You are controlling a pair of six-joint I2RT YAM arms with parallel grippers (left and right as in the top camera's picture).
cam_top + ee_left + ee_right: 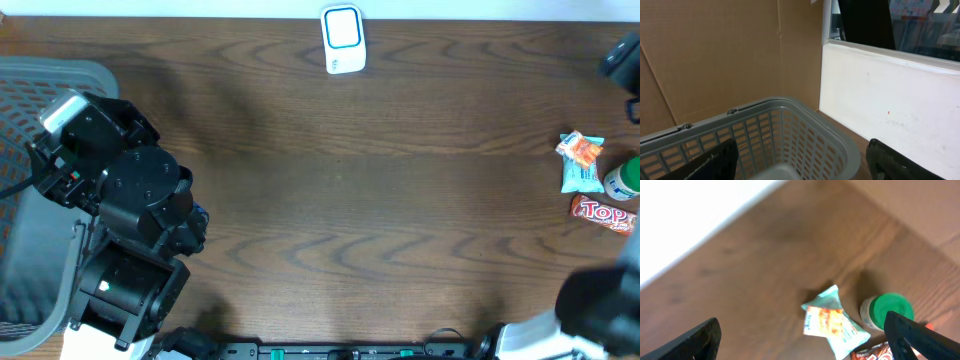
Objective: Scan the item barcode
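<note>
Items on the table [350, 180] number four, and all sit close together at its right edge. There is one pale blue snack packet [580, 160] with a small orange and white packet lying on it, one small bottle with a green cap [622, 180] just beside it, and one red chocolate bar [603, 213] nearest the front. The bar's lettering starts "Top". I cannot tell whether the blue packet, the bottle and the bar touch.

One white scanner [342, 38] with a blue outline stands at the middle of the far edge, well apart from them. One grey mesh basket [50, 80] sits at the left end.

There are two arms. The left arm [130, 200] hangs over the near side of the basket. From its wrist view the left gripper [802, 145] has its two fingers spread wide over the basket's rim, with nothing between them. A brown cardboard wall [715, 50] rises behind.

The right arm [600, 300] is a dark blur at the front right corner. The right gripper [802, 320] is above the four items, jaws wide apart and empty. Below it the packets and the bottle stand near each other.
</note>
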